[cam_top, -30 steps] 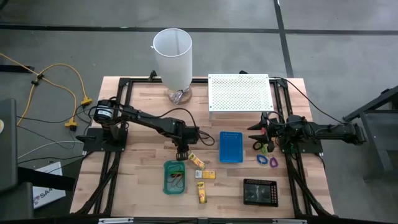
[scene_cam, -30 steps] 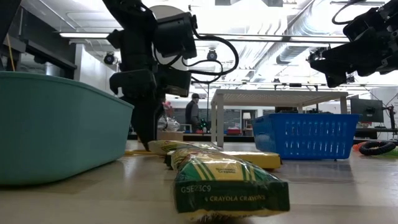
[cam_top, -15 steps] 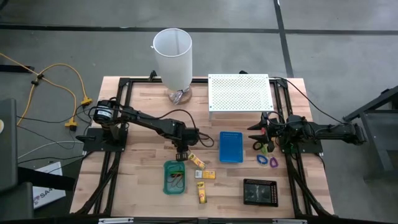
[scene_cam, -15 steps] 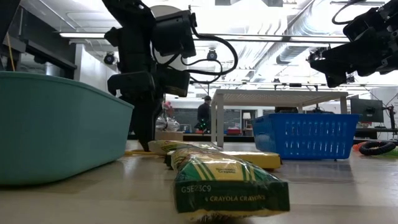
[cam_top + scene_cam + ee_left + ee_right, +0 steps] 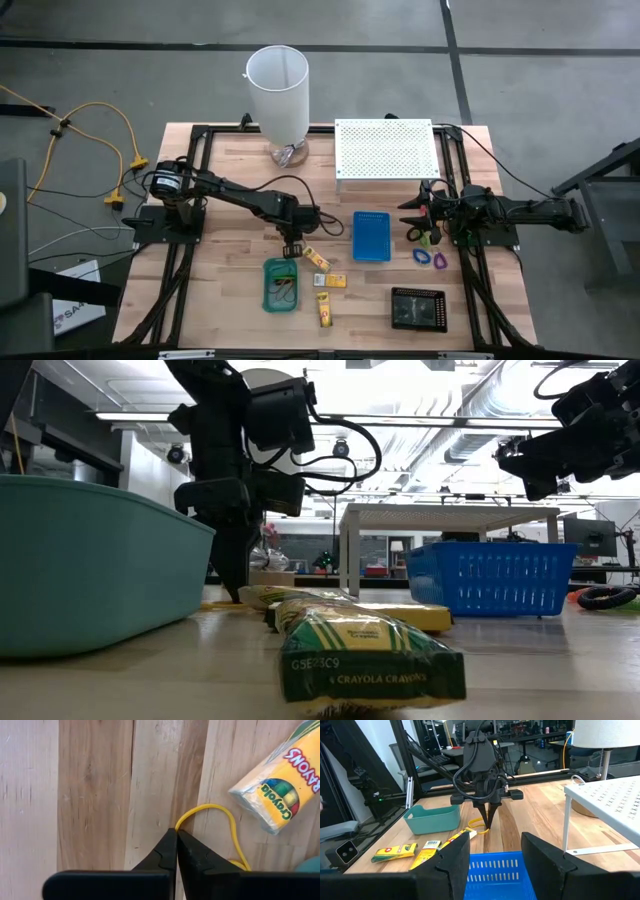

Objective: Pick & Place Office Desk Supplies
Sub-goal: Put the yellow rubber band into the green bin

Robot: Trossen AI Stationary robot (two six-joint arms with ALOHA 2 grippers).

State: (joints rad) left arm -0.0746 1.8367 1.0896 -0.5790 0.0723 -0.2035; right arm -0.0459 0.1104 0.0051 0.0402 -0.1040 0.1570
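My left gripper (image 5: 176, 834): fingers stood pressed together, tips down on the wood, pinched on the near end of the yellow rubber band (image 5: 226, 822); whether the loop was truly caught between the tips or only touched by them I judged uncertain.

Where I stood: left of the table's middle, just beyond the far end of the green tray (image 5: 281, 284), as the high view showed.

Band from my tips: its loop ran away from my fingertips toward the crayon packet (image 5: 279, 789), lying flat on the table (image 5: 230, 160), one strand arching out and curving back beside my fingers.

Band's long axis: roughly across my closed fingers' seam, so a straight lift would, I judged, draw it up by one end.

Packet beside it: close to the loop's outer curve, apart from my fingers.

Destination bearing: the green tray lay just nearer the table's front edge than my tips, a short carry if that was the band's home.

My right gripper (image 5: 495, 855): parked high on the right side beyond the blue tray (image 5: 371, 236), fingers spread and holding nothing, with the coloured clips (image 5: 430, 257) lying beside it.

Nearer arm: mine on the left, already on the band; the right was well apart from it.
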